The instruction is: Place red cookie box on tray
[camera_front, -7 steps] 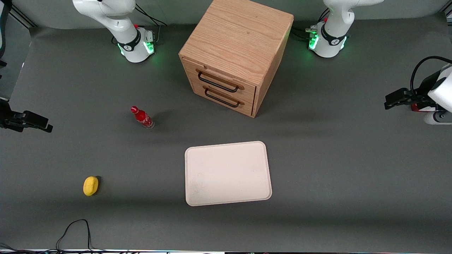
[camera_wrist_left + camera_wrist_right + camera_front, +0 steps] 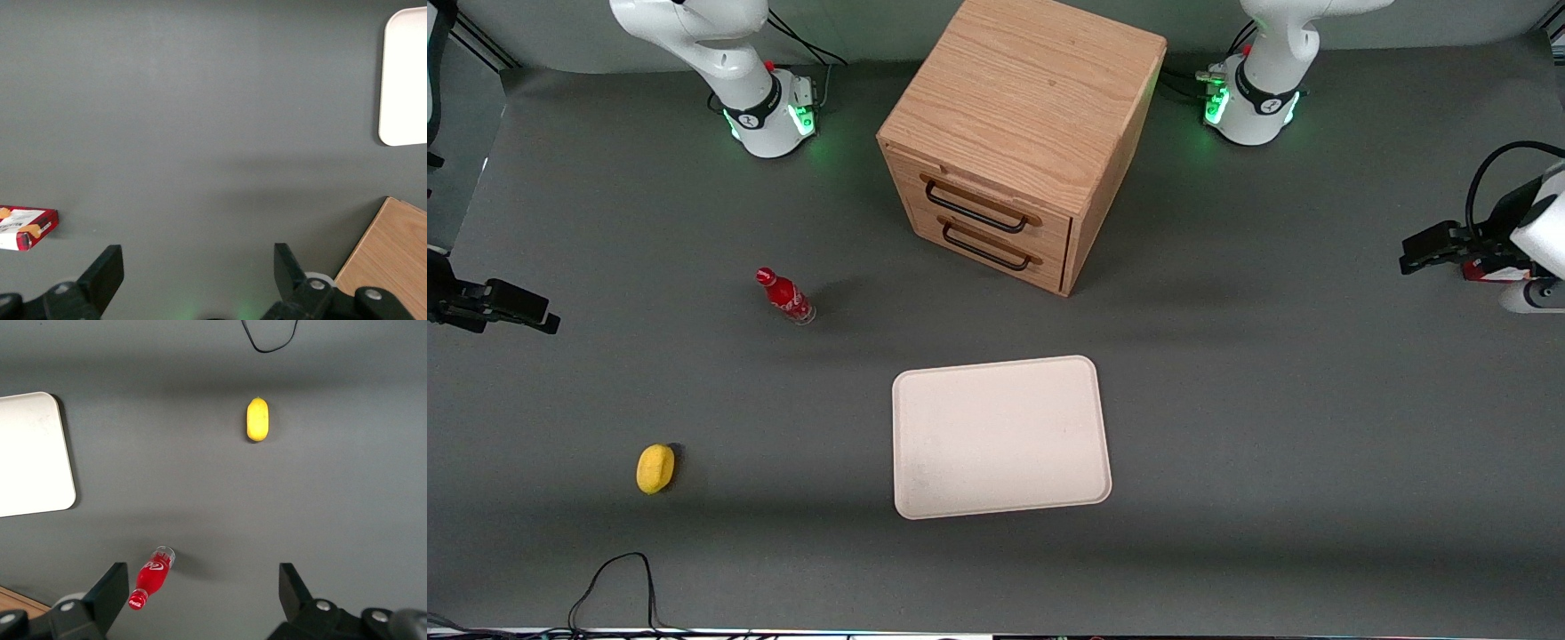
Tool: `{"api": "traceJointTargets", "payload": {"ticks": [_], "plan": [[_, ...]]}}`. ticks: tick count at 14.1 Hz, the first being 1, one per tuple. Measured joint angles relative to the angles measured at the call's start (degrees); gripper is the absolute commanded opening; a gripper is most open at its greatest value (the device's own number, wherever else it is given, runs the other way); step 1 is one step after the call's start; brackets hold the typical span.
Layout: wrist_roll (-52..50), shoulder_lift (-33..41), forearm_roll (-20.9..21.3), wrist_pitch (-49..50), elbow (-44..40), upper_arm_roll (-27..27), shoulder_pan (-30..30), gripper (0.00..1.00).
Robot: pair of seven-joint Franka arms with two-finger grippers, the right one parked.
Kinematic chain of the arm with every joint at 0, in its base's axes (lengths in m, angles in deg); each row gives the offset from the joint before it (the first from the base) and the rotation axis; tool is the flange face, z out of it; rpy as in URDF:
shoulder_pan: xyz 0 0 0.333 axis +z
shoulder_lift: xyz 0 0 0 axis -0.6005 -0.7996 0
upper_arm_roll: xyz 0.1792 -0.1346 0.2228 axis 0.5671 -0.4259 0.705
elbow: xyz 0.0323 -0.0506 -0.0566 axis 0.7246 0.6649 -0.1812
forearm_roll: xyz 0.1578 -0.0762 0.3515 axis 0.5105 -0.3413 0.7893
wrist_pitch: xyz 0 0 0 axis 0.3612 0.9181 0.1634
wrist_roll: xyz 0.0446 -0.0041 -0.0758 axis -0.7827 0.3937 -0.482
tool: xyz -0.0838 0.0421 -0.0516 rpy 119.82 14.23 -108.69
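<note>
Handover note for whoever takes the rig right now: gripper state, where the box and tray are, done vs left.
Gripper: open, holding nothing, up above the table at the working arm's end, not yet over the box.
Red cookie box: lies flat on the table at that same end, mostly hidden under the arm in the front view; only one end shows from the wrist.
Tray: bare, on the table in front of the wooden drawer cabinet.
Done: nothing yet; the box has not been gripped.
Left: bring the gripper over the box, grasp, lift, carry to the tray, release.
</note>
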Motion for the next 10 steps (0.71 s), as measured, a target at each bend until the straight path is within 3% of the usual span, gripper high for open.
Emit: {"api": "traceJointTargets", "payload": {"ticks": [3,10], "plan": [[-0.10,0.00,1.49,0.06,-0.05,0.77,4.74,1.00],[0.80,-0.58,1.89,-0.74,-0.34,1.65,28.96,1.00]]}}
